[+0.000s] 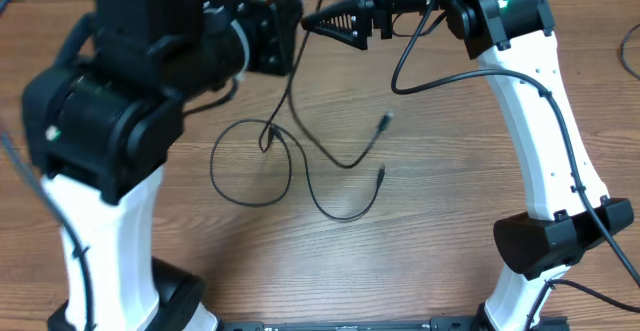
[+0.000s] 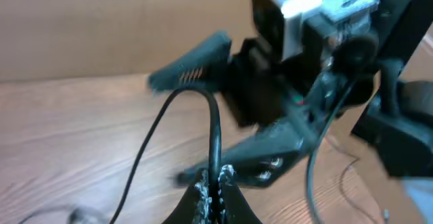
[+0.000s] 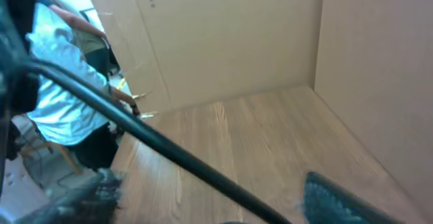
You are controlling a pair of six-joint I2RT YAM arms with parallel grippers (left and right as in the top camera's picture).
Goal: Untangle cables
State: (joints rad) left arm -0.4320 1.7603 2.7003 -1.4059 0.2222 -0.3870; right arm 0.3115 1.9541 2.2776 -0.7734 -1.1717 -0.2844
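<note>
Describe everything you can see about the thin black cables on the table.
The cables are thin, black, flexible cords, one lying on the wooden table, the other hanging from the left gripper. One makes a wide loop at the left; strands cross near its top, and others sweep right in shallow arcs. Two small plug ends are free and apart. One strand rises to the left gripper, which is shut on it, the cord arching up from between its fingers.
</note>
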